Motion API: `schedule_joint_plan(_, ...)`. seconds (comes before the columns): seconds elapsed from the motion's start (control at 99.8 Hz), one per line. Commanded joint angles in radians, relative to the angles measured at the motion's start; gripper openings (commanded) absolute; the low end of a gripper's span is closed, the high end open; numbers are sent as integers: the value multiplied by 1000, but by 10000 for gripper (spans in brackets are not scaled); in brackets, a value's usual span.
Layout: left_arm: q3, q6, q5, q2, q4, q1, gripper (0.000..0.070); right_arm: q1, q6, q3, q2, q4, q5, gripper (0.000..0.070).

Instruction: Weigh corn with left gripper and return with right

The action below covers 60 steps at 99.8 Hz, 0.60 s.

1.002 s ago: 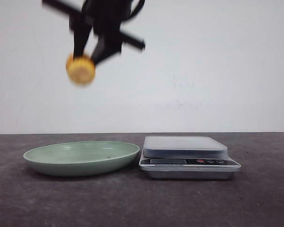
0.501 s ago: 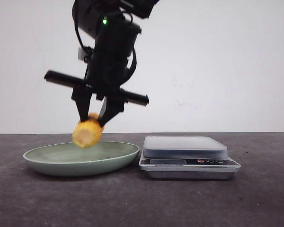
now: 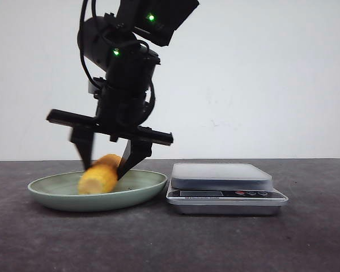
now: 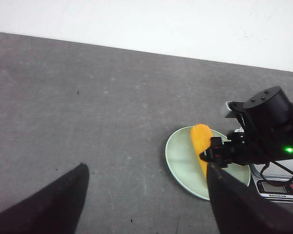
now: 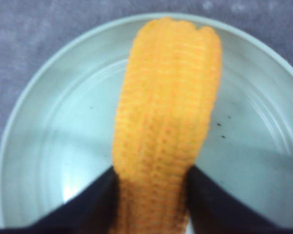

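Observation:
The corn [image 3: 99, 175], a stubby yellow-orange cob, lies tilted in the pale green plate [image 3: 51, 190], its paler end toward me. My right gripper [image 3: 105, 170] hangs tilted over it, one finger on each side of the cob's far half. In the right wrist view the corn [image 5: 166, 122] lies along the plate [image 5: 49, 122], and the right gripper [image 5: 151, 173] is slightly open, its fingers close against the cob's sides. My left gripper [image 4: 146, 168] hovers open and empty over bare table, well away from the plate [image 4: 180, 161] and the corn [image 4: 201, 141].
A silver kitchen scale [image 3: 221, 175] with a grey platform stands just right of the plate, nothing on it. It also shows at the edge of the left wrist view as the scale [image 4: 278, 185]. The table top is dark grey, with a white wall behind.
My right arm came down from high up with the corn and set it into the plate. Its fingers now stand wider apart than half a second ago.

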Motion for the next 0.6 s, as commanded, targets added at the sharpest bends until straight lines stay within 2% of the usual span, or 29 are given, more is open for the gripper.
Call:
schedule_joint_plan(0.0, 11, -14, -4, 1, 7, -8, 464, 17, -4, 27, 25, 18, 0, 442)
schedule_joint_plan(0.16, 11, -21, -4, 1, 5, -8, 464, 23, -65, 27, 11, 3, 2, 443)
schedule_joint_plan(0.301, 11, -24, -4, 1, 0, -8, 464, 23, -154, 27, -42, -38, 9, 443)
schedule_joint_plan(0.531, 11, -28, -4, 1, -4, -8, 464, 22, -268, 27, -222, -65, 11, 443)
schedule_joint_plan(0.591, 11, -32, -4, 1, -14, -8, 464, 22, -291, 27, -288, -61, 33, 443)
